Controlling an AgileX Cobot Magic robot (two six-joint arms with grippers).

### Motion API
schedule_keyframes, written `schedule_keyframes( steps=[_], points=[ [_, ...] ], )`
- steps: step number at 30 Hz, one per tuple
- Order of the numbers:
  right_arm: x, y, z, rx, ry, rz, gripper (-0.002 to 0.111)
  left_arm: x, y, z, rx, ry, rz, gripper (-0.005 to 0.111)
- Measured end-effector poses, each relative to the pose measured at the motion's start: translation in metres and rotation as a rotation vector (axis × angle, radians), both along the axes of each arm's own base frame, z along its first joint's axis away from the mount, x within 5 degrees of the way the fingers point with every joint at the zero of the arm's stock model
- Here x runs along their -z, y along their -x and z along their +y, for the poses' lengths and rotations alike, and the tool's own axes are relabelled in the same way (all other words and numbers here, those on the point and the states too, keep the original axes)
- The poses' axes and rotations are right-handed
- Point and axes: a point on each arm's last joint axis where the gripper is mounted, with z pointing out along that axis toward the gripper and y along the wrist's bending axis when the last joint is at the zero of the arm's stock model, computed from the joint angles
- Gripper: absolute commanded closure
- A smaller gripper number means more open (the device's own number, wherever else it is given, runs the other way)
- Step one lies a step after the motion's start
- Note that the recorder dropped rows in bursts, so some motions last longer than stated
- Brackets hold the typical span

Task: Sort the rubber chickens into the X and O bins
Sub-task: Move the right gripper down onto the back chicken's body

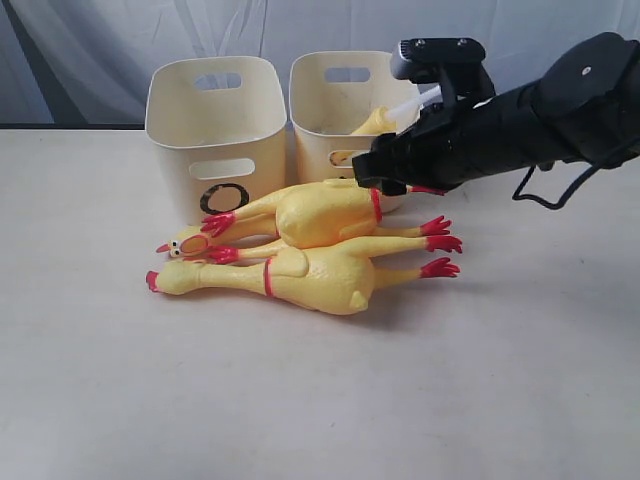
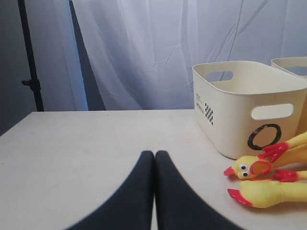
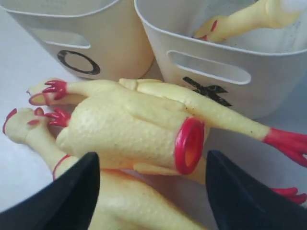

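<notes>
Right wrist view: my right gripper (image 3: 151, 160) gapes wide, gripping nothing, over one rubber chicken (image 3: 129, 129). My left gripper (image 2: 154, 155) is pressed closed and empty above the pale table (image 2: 72, 143). That chicken and two others lie touching before the O bin (image 1: 215, 150) and X bin (image 1: 315, 150). A fourth chicken (image 1: 375, 122) sits inside the X bin, partly hidden. A white curtain (image 2: 158, 48) hangs behind. In the exterior view my right arm (image 1: 520, 110) covers the X mark.

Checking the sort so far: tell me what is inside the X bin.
One rubber chicken sits in the X bin, a white tube attached. The front wall hides the bin's floor, so anything lower cannot be seen.
</notes>
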Motion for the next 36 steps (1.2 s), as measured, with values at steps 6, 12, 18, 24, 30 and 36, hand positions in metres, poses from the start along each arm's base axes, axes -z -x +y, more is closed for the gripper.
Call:
schedule_keyframes(
  steps=[6,12,18,24,30,36],
  points=[
    [0.032,-0.012,0.003,0.072,-0.011,0.074,0.047,0.0,0.0,0.001,-0.008,-0.099,0.002,0.106],
    [0.051,-0.019,0.007,0.113,-0.041,0.145,0.047,0.0,0.0,0.001,-0.01,-0.119,-0.001,0.106],
    [0.042,-0.026,0.012,0.116,-0.082,0.136,0.047,-0.001,0.0,0.001,-0.01,-0.119,-0.003,0.106],
    [0.042,-0.032,0.016,0.135,-0.125,0.158,0.047,-0.001,0.0,0.001,-0.01,-0.119,-0.003,0.106],
    [0.05,-0.035,0.019,0.161,-0.165,0.193,0.047,-0.001,0.0,0.001,-0.01,-0.119,-0.003,0.106],
    [0.054,-0.036,0.022,0.162,-0.2,0.213,0.052,-0.001,0.0,0.001,-0.01,-0.119,-0.003,0.106]
  ],
)
